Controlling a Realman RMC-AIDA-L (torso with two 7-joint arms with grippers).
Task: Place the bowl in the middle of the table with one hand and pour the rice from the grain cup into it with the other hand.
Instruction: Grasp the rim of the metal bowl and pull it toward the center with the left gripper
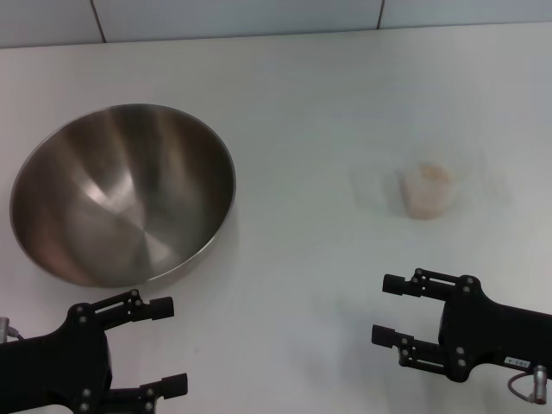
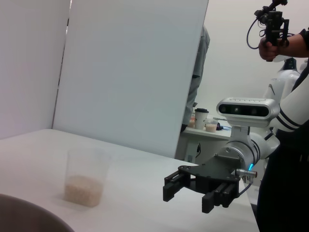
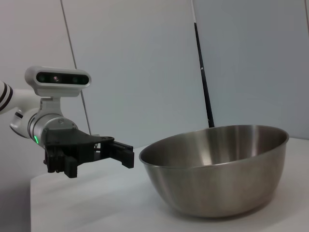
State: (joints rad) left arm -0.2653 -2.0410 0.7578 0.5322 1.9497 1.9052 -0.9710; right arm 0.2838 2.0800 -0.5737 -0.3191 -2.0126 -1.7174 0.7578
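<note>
Bowl: the steel bowl is seen upright on the left side of the table, tilted slightly; nothing is seen inside it. It is seen from the side in the right wrist view.
Grain cup: the clear grain cup is stood upright on the right side of the table, well apart from the bowl.
Rice: a pale layer of rice is held in the bottom of the cup.
Left end effector: the left end effector is held low at the near left edge, just in front of the bowl and not touching it; its two fingers are spread apart with nothing between them.
Right end effector: the right end effector is held at the near right, near the cup but apart from it; its fingers are likewise spread and nothing is gripped.
</note>
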